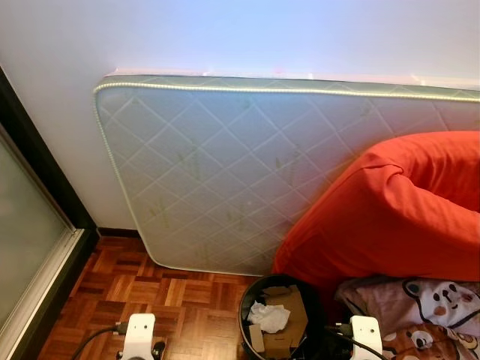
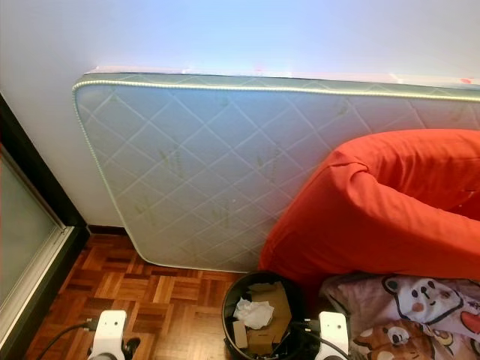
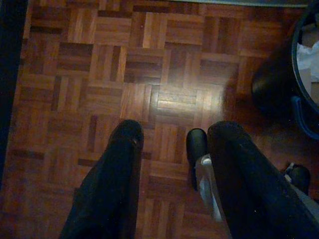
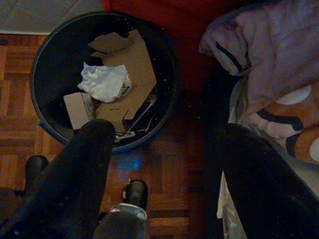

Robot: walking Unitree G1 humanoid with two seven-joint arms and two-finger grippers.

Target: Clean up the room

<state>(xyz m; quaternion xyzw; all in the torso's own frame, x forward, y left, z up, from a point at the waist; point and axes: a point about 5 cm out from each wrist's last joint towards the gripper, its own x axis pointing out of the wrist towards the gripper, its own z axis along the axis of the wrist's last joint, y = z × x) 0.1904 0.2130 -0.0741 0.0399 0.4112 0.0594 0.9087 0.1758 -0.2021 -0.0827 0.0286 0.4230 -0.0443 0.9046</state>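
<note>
The left gripper (image 3: 172, 144) hangs with its two black fingers spread apart and nothing between them, above the reddish-brown wooden parquet floor (image 3: 149, 64), which takes a bright glare patch near the middle of the left wrist view. At the right edge of that view the rim of the round black waste bin (image 3: 304, 74) shows.

The right gripper (image 4: 164, 149) is likewise spread wide and empty, poised just over the near rim of the same bin. Inside the bin lie torn brown cardboard pieces (image 4: 132, 64) and, on top of them, a crumpled white paper wad (image 4: 103, 82).

In the head views the bin sits at the lower centre of the frame, on the parquet. Just right of it, in the lower right corner, lies a pinkish blanket printed with cartoon pandas (image 1: 427, 300). Above the blanket and bin bulges a large orange-red fabric cushion (image 1: 390, 217). Behind it a quilted white mattress with a diamond pattern (image 1: 225, 172) stands on edge against the pale wall (image 1: 225, 34). A dark-framed frosted glass door (image 1: 22, 225) runs along the left edge.
</note>
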